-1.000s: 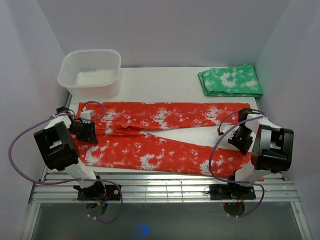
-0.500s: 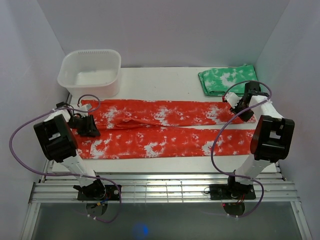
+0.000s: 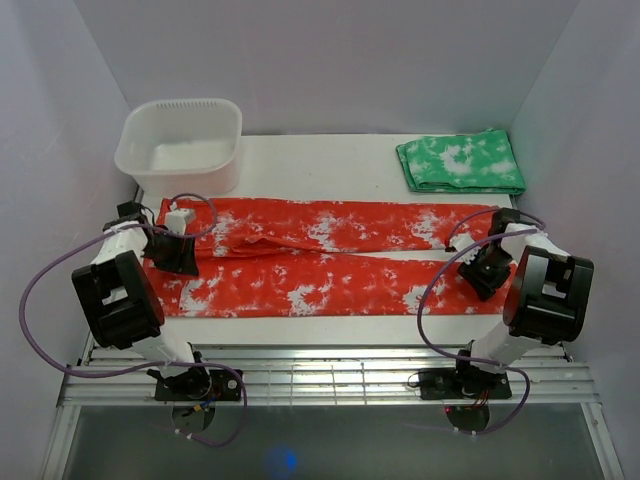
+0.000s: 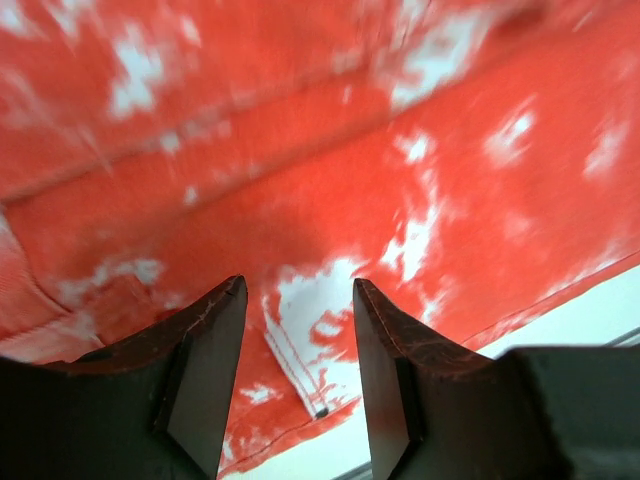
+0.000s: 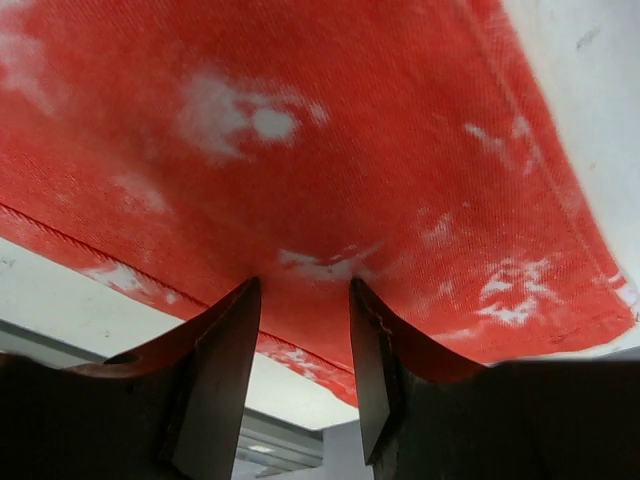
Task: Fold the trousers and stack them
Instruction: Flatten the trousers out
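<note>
The trousers (image 3: 320,255), red-orange with white blotches, lie flat across the table with both legs running left to right, nearly parallel. My left gripper (image 3: 178,255) hovers over their left end, near the waist. In the left wrist view it (image 4: 298,290) is open above the cloth (image 4: 300,130), with a stitched hem and the cloth's edge between the fingers and nothing gripped. My right gripper (image 3: 483,270) is at the right end of the near leg. In the right wrist view it (image 5: 304,288) is open, tips close to the cloth (image 5: 300,120) by its hem.
A white plastic tub (image 3: 180,145) stands at the back left. A folded green cloth with white blotches (image 3: 460,163) lies at the back right. The white table (image 3: 330,160) ends in a metal slatted rail (image 3: 330,375) in front, with walls close on both sides.
The near leg, splayed at an angle a second ago, now lies straight beside the far leg. My right gripper swung to the far leg's end and back, and opened. The left gripper barely moved.
</note>
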Available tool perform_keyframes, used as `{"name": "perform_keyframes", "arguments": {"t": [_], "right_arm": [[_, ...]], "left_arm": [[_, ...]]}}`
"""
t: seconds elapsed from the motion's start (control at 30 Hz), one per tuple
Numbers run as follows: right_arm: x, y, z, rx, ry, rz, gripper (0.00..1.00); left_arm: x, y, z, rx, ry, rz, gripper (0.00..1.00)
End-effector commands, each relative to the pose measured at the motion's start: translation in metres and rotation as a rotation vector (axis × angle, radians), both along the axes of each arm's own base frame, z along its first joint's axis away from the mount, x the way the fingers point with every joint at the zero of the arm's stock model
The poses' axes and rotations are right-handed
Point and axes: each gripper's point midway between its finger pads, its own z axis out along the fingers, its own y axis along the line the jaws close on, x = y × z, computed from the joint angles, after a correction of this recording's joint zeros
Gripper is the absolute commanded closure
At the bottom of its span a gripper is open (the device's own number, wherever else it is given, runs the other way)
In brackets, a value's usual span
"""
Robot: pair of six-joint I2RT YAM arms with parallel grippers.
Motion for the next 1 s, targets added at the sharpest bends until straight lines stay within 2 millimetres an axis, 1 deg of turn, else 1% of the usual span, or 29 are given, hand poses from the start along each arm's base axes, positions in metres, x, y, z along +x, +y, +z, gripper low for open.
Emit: {"name": "perform_keyframes", "arguments": {"t": [0.0,0.03,0.07,0.1,0.13,0.17,0.2,0.23,0.27,0.3,0.33,0.37,0.4,0.43,0.47,0.5,0.53,0.57,0.63,0.67,0.7,0.73,0.77,0.8,0.83,0.87,0.9,0.93,0.97], "right_arm": [[-0.028,-0.014,-0.016,-0.002,0.067,-0.035,0.53],[-0.041,-0.021,-0.02,-0.027,0.095,-0.033,0.54],[-0.045,-0.026,-0.021,-0.036,0.1,-0.031,0.54],[-0.053,-0.035,-0.02,-0.048,0.107,-0.03,0.55],[-0.059,-0.038,-0.02,-0.054,0.11,-0.029,0.56],[-0.064,-0.042,-0.018,-0.063,0.112,-0.021,0.57],[-0.068,-0.047,-0.015,-0.068,0.112,-0.023,0.57],[-0.061,-0.049,-0.006,-0.07,0.077,0.005,0.56],[-0.056,-0.049,0.001,-0.056,0.054,0.01,0.54],[-0.053,-0.036,0.009,0.016,0.042,0.013,0.49],[-0.027,-0.038,0.034,0.037,-0.045,0.001,0.42],[-0.015,-0.033,0.047,0.079,-0.083,-0.016,0.35],[-0.005,-0.025,0.06,0.119,-0.103,-0.03,0.31],[0.012,-0.015,0.068,0.192,-0.136,-0.041,0.24],[0.04,-0.018,0.094,0.202,-0.214,-0.083,0.15],[0.058,-0.01,0.102,0.238,-0.249,-0.088,0.11],[0.073,-0.008,0.098,0.26,-0.239,-0.106,0.11],[0.102,-0.004,0.102,0.268,-0.274,-0.137,0.15],[0.127,0.002,0.101,0.272,-0.289,-0.172,0.22],[0.145,0.011,0.108,0.282,-0.312,-0.191,0.26],[0.155,0.013,0.104,0.282,-0.309,-0.208,0.31],[0.167,0.016,0.091,0.287,-0.295,-0.223,0.34],[0.174,0.023,0.087,0.292,-0.292,-0.221,0.36],[0.182,0.023,0.077,0.284,-0.277,-0.251,0.41],[0.19,0.024,0.072,0.274,-0.293,-0.254,0.42],[0.194,0.026,0.066,0.265,-0.294,-0.255,0.44],[0.197,0.022,0.06,0.239,-0.293,-0.275,0.47],[0.194,0.021,0.046,0.228,-0.27,-0.284,0.48],[0.194,0.019,0.04,0.214,-0.264,-0.288,0.49]], "left_arm": [[-0.036,0.015,-0.023,0.1,0.091,-0.046,0.43],[-0.041,0.018,-0.025,0.111,0.099,-0.049,0.43],[-0.05,0.018,-0.029,0.112,0.123,-0.058,0.44],[-0.055,0.023,-0.031,0.124,0.13,-0.07,0.44],[-0.059,0.025,-0.032,0.123,0.139,-0.076,0.44],[-0.065,0.024,-0.031,0.116,0.155,-0.085,0.45],[-0.066,0.025,-0.028,0.114,0.152,-0.095,0.45],[-0.065,0.025,-0.025,0.114,0.137,-0.129,0.45],[-0.065,0.022,-0.016,0.104,0.12,-0.146,0.45],[-0.052,0.018,-0.001,0.081,0.054,-0.165,0.44],[-0.045,0.017,0.009,0.076,0.02,-0.17,0.43],[-0.036,0.017,0.02,0.072,-0.018,-0.164,0.43],[-0.026,0.013,0.029,0.056,-0.047,-0.171,0.42],[-0.005,0.012,0.05,0.048,-0.117,-0.177,0.42],[0.005,0.01,0.057,0.034,-0.131,-0.157,0.42],[0.016,0.005,0.056,0.016,-0.126,-0.164,0.41],[0.034,0.006,0.068,0.024,-0.163,-0.157,0.41],[0.058,0.004,0.07,0.024,-0.188,-0.142,0.41],[0.078,0.002,0.067,0.01,-0.186,-0.094,0.41],[0.088,-0.001,0.065,0.008,-0.186,-0.089,0.41],[0.097,0.0,0.062,0.006,-0.186,-0.069,0.41],[0.113,0.003,0.056,0.009,-0.193,-0.05,0.41],[0.119,0.003,0.052,0.0,-0.184,-0.035,0.41],[0.124,0.002,0.049,-0.012,-0.171,-0.01,0.41],[0.135,0.005,0.041,-0.012,-0.169,0.008,0.41],[0.138,0.006,0.036,-0.016,-0.159,0.017,0.41],[0.14,0.007,0.03,-0.021,-0.144,0.039,0.41],[0.143,0.007,0.019,-0.022,-0.128,0.048,0.42],[0.141,0.008,0.012,-0.023,-0.109,0.055,0.42]]}}
